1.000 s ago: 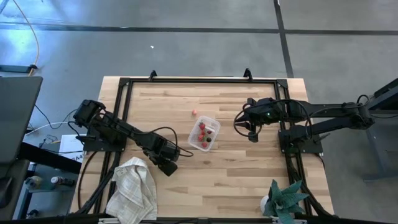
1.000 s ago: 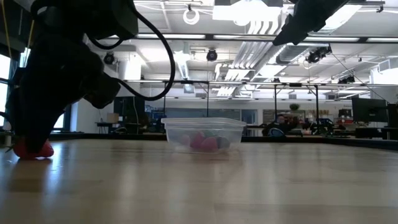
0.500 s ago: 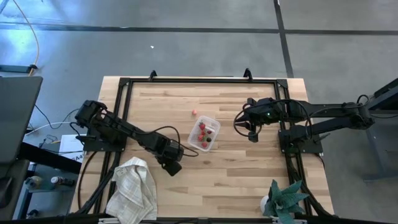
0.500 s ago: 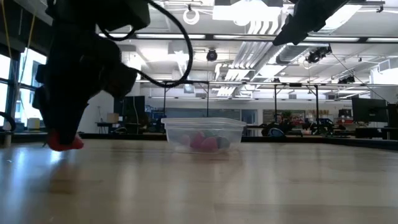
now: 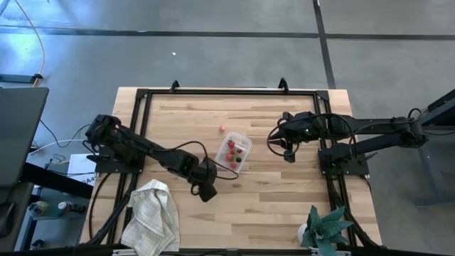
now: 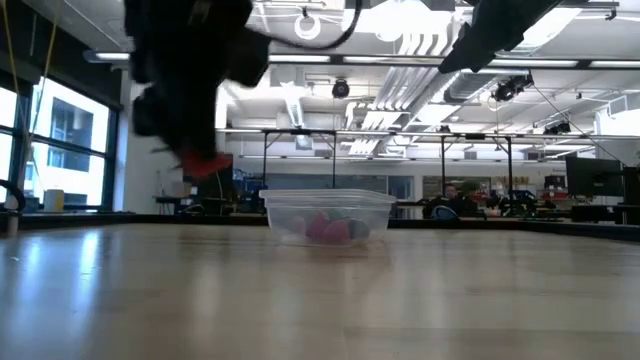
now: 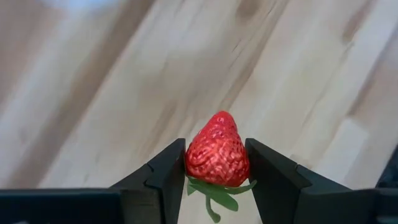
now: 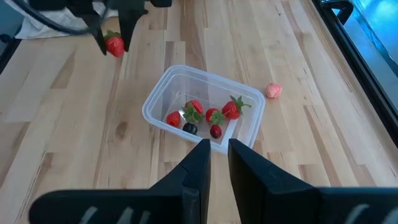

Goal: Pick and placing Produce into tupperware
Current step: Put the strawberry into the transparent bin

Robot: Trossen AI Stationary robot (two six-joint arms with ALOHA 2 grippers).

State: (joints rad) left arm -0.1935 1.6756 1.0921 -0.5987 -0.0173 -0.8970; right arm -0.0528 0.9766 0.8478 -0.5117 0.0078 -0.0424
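The clear tupperware [image 5: 233, 153] sits mid-table on its base and holds several red strawberries plus a dark piece [image 8: 189, 129]. It also shows in the low view [image 6: 328, 215] and the right wrist view [image 8: 163, 93]. My left gripper [image 5: 206, 190] hovers off its near-left corner, shut on a red strawberry [image 7: 217, 152]. That strawberry also shows in the low view [image 6: 205, 165] and the right wrist view [image 8: 114, 45]. One pink piece [image 5: 222, 129] lies on the wood beyond the container. My right gripper [image 5: 286, 153] waits to the container's right, fingers nearly together [image 8: 219, 163]. My left gripper pinches the strawberry's wide leaf end [image 7: 214, 174] between its two fingers [image 7: 168, 177], one on each side. The red tip points away from the wrist, and the green leaves [image 7: 214, 193] sit back between the fingers. The berry is lifted clear, higher than the container's rim [image 6: 328, 196].
A white checked towel [image 5: 153, 213] lies at the near-left corner. A teal leafy plant [image 5: 327, 227] stands at the near-right corner. A black frame [image 5: 227, 92] runs along the table's edges. Bare wood lies near the container and to its left.
My left gripper, now shut on the strawberry, has risen from table height to above the container's rim. It has also moved toward the table's right, closer to the container. The strawberry has been lifted clear of the wood. My right arm has kept still.
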